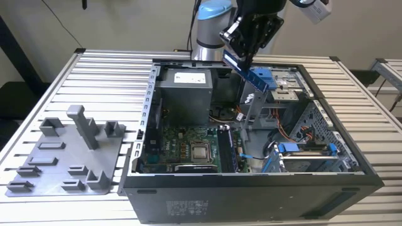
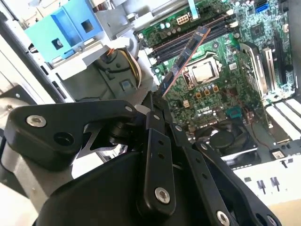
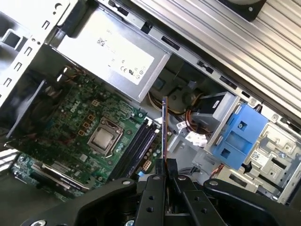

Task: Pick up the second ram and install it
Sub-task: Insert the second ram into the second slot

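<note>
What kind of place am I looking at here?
Probably a robotics test bench for computer assembly: an open computer case sits on a slatted metal table, and the gripper holds the second ram above it.

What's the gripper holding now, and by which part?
The gripper is shut on the second ram, pinching one long edge near its middle; both ends of the stick jut free above the open computer case.
</note>
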### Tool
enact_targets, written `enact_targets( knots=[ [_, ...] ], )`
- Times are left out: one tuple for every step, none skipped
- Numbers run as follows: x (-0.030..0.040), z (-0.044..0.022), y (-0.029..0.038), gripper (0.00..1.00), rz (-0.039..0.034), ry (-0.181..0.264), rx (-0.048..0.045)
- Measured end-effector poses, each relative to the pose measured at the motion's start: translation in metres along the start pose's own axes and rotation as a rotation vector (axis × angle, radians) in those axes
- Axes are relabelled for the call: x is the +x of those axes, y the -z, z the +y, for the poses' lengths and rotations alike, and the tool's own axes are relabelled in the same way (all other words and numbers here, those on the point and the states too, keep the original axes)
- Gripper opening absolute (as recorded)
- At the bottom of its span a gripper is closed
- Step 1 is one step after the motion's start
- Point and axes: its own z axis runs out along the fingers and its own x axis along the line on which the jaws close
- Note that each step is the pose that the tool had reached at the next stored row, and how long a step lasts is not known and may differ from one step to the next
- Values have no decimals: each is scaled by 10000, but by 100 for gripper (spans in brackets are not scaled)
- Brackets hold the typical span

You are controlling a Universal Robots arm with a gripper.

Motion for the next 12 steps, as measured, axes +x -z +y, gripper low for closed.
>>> enact_targets(
  knots=[
    [1,0,-3,13,-5,-112,8],
    [2,0,-7,13,-10,-227,17],
    [3,1,-11,13,-15,-337,26],
    [4,1,-16,13,-22,-446,34],
    [5,1,-21,13,-28,-555,41],
    [7,1,-26,13,-34,-668,49],
    [8,1,-31,13,-39,-778,56],
    [9,1,-37,13,-45,-894,64],
    [10,1,-43,13,-53,-1013,73],
    [12,1,-50,13,-59,-1129,82],
    [13,1,-56,13,-66,-1249,91],
    [14,1,-62,13,-72,-1359,99]
  ],
)
